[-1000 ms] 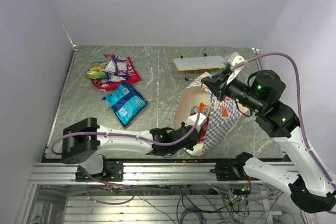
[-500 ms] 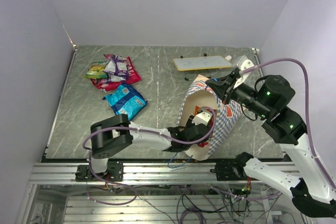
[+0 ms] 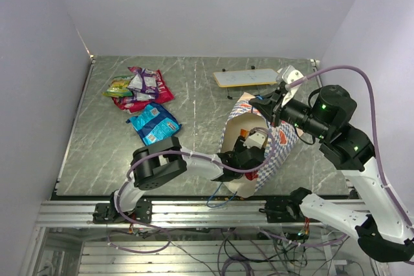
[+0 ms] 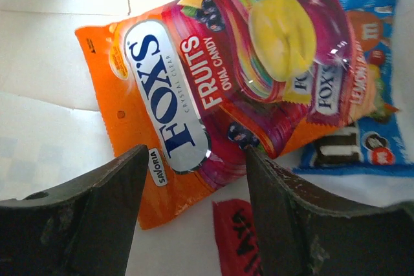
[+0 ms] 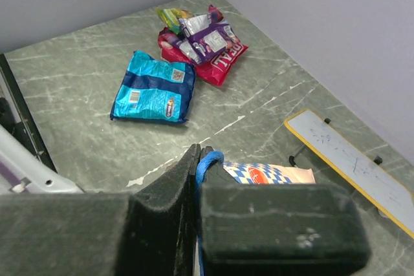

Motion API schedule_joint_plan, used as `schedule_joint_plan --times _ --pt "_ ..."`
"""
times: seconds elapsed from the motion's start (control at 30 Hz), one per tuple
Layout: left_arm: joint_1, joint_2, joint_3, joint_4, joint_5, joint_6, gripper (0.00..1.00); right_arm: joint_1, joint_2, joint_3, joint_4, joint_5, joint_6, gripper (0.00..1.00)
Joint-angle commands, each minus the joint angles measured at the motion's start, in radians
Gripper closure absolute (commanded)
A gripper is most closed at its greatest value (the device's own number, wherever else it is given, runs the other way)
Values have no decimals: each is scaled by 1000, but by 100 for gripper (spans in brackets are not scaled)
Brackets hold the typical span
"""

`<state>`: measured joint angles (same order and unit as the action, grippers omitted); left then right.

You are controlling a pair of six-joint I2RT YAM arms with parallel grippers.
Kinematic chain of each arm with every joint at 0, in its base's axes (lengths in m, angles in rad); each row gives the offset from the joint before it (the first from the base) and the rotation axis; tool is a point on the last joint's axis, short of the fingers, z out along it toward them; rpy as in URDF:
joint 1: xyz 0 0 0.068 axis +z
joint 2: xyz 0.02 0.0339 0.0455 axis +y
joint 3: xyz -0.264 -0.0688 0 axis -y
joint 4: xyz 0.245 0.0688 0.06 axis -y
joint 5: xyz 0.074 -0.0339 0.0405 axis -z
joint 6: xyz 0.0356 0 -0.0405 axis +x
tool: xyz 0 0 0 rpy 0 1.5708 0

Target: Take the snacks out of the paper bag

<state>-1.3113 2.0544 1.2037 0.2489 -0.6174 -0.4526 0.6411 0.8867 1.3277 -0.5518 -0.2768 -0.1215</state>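
Note:
The blue-and-white checkered paper bag (image 3: pixel 275 150) lies on its side, mouth towards the left. My right gripper (image 5: pixel 199 154) is shut on its blue cord handle (image 5: pixel 209 159) and holds the upper edge up. My left gripper (image 3: pixel 249 154) is inside the bag's mouth. In the left wrist view its fingers (image 4: pixel 97 218) stand open just short of an orange Fox's snack packet (image 4: pixel 174 114), with a red packet showing between them. A blue packet (image 4: pixel 369 150) and the red one (image 4: pixel 236 237) lie beside it on the cream inside. Other snacks lie out on the table: a blue packet (image 3: pixel 153 125) and a pile of several (image 3: pixel 139 87).
A flat cream board on black feet (image 3: pixel 249 77) stands behind the bag, near the back wall. The grey marbled table (image 3: pixel 194 95) is walled on the left, back and right. A blue cord (image 3: pixel 220 195) hangs over the near edge below the bag.
My left arm has reached further right into the bag's mouth and its jaws have opened wide. The right gripper has stayed shut on the handle, shifting only slightly.

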Motion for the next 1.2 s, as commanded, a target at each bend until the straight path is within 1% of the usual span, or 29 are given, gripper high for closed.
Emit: schedule_joint_plan --times 0.0,0.03,0.13,0.17,0.2,0.23,0.27,0.3,0.4,0.6,0.7,0.77,0.97,1.07,1.17 --pt "72 56 34 21 111 -14 29 2 6 28 6 -21 -28 100" --pt "85 67 45 2 140 -16 31 2 8 27 6 -21 -31 100" --pt "109 79 53 -12 240 -13 46 3 10 27 6 -20 -40 100" --pt "111 76 52 -7 264 -8 54 2 10 27 6 -15 -43 100" --pt "112 74 49 -7 276 -5 64 2 9 27 7 -11 -46 100" --pt "112 69 50 -19 278 -8 72 2 6 24 9 -8 -50 100" --pt "113 62 53 -33 279 -14 78 2 3 18 12 -1 -54 100" --pt "115 51 54 -39 283 -16 80 1 1 12 18 6 -56 100" --pt "115 14 57 -61 293 -13 84 2 -14 -12 41 20 -56 100" --pt "115 -86 99 -203 282 -3 87 1 -29 -40 80 48 -53 100" --pt "115 -140 131 -292 257 -7 93 2 -29 -48 89 61 -55 100" --pt "114 -175 145 -336 248 -8 93 2 -31 -56 97 71 -55 100" --pt "120 -270 152 -390 262 -19 93 2 -29 -80 127 85 -38 100" --pt "133 -290 151 -388 265 -30 93 2 -28 -83 134 79 -22 100" --pt "145 -277 183 -405 255 -47 93 2 -32 -90 142 79 -6 100"
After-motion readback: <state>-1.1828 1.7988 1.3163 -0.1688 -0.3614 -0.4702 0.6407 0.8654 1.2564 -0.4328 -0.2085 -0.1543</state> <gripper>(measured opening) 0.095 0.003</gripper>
